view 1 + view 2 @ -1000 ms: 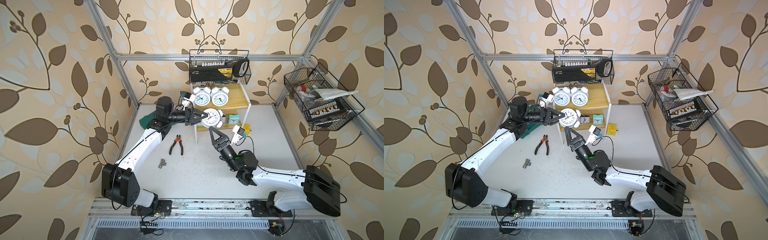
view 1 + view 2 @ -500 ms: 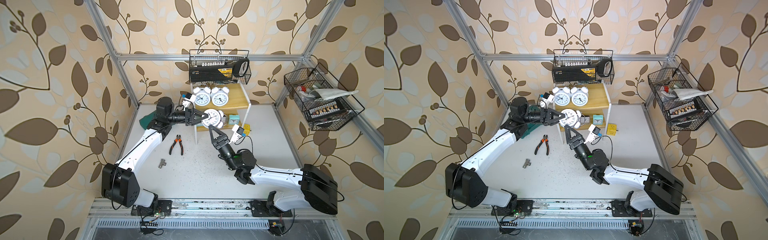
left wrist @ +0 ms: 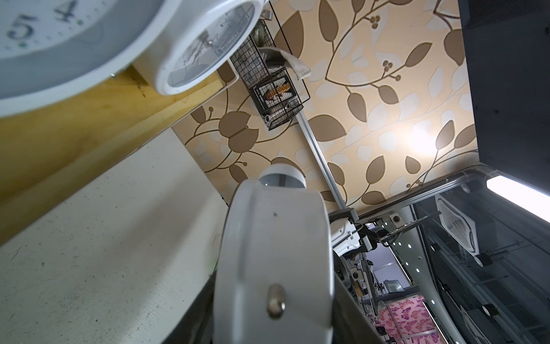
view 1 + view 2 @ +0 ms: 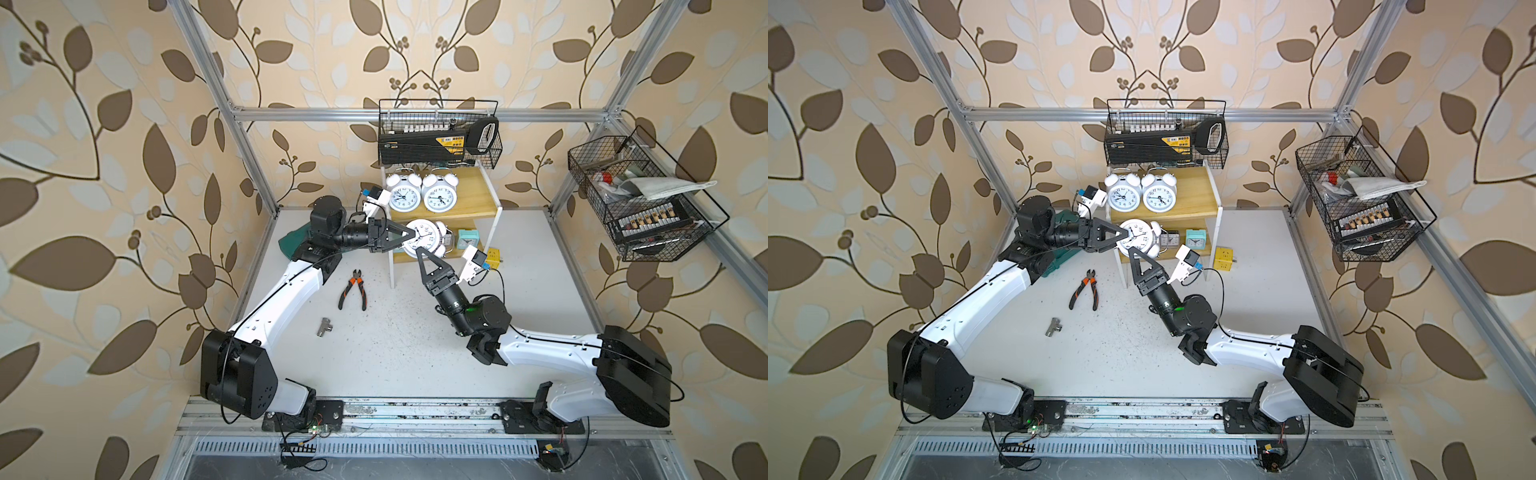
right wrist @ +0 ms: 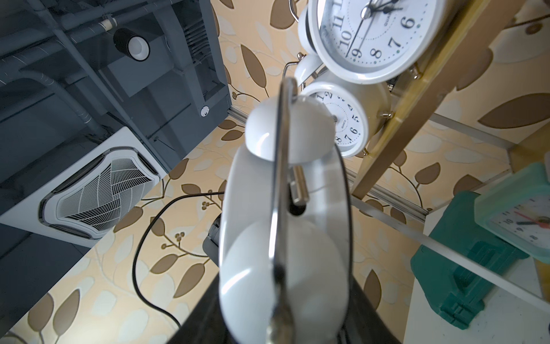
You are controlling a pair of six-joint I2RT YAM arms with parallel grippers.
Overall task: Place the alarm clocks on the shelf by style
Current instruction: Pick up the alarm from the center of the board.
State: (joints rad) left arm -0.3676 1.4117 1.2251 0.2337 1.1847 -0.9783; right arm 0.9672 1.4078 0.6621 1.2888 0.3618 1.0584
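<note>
held twin-bell clock (image 4: 430,243): face partly covered by left gripper (image 4: 409,241) and right gripper (image 4: 419,251) | right wrist: clock body hides right jaws' contact, cannot tell | small square clock (image 4: 449,241): half behind a bell | left wrist: shelf clock (image 3: 44,35) blurred, cut by edge | wire basket (image 4: 644,216): contents too small

Twin-bell clock (image 4: 423,237) white; square clock (image 4: 468,240) mint; shelf (image 4: 473,199) yellow.

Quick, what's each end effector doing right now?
Left end effector: closed on the round white clock.
Right end effector: at that clock; grip cannot be told.
</note>
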